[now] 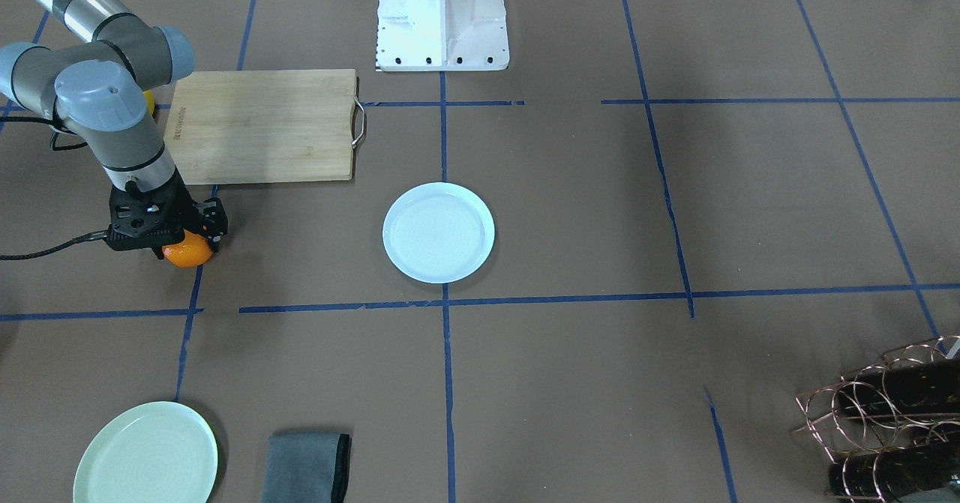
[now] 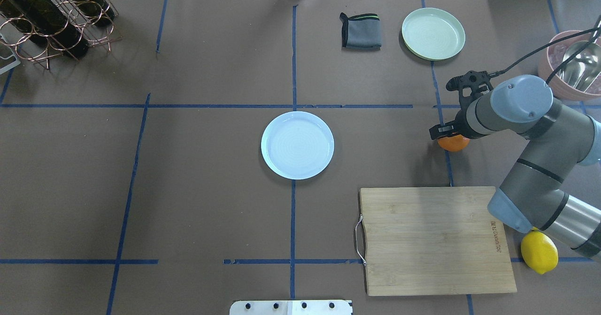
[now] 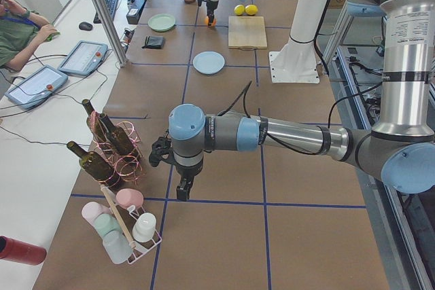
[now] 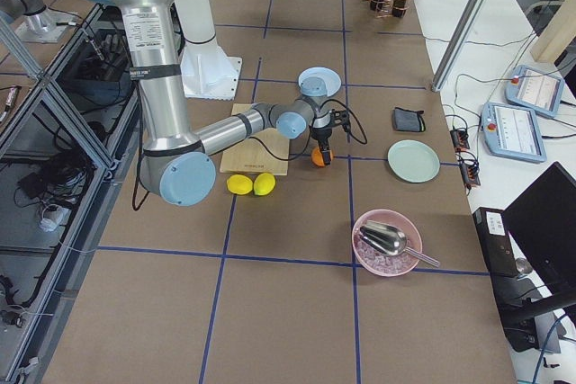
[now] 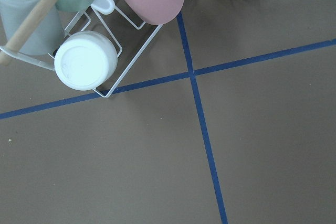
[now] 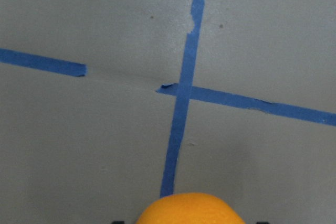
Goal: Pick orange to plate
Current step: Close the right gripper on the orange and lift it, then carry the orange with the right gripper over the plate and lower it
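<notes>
Bright-orange and round, the orange (image 1: 187, 254) sits between the right gripper's closing fingers toward the bench's right end. A shallow pinch could let it roll out before the plate (image 1: 439, 232) at mid-bench. Whether the left gripper (image 3: 182, 193) is spread, I cannot tell.

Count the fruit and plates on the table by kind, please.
orange: 1
lemons: 2
plates: 2, the white plate and the mint-green plate
Total: 5
</notes>
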{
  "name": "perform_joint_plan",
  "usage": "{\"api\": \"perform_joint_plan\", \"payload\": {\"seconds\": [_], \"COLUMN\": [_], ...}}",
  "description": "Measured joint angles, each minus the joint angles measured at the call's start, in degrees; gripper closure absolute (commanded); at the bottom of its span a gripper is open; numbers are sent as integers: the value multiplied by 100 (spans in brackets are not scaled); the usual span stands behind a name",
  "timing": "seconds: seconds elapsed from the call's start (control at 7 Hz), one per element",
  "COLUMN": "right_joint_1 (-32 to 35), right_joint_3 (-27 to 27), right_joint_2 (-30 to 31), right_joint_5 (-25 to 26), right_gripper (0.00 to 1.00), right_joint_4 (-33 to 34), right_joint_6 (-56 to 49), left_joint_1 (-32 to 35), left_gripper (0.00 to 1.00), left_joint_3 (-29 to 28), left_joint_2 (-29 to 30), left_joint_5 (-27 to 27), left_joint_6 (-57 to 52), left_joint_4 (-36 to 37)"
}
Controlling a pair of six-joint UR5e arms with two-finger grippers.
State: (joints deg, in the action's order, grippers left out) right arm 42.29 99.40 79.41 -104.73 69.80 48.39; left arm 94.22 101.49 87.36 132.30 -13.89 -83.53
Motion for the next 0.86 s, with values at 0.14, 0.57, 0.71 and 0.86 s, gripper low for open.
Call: {"api": "perform_joint_plan", "payload": {"seconds": [0.14,0.57,0.71,0.86], "right_joint_1": [-25,-557,-837,-1086], "right_joint_3": [243,455,407,233], "right_joint_2": [-46,-1475,-2081,-2586], "right_joint_5": [-21,243,476,700], "right_gripper": [90,87,86,86], "right_joint_4": [44,1645,2295,2643], "right_joint_6": [113,1089,1503,1881], "left_joint_1": [0,0,0,2], "left_gripper": [0,0,0,0], "left_joint_3": [0,-12,-13,-14], "left_joint_2": [0,-5,-7,-8], "left_joint_5": [3,4,0,0], "left_joint_6": [0,0,0,0], "left_joint_4": [0,0,2,2]}}
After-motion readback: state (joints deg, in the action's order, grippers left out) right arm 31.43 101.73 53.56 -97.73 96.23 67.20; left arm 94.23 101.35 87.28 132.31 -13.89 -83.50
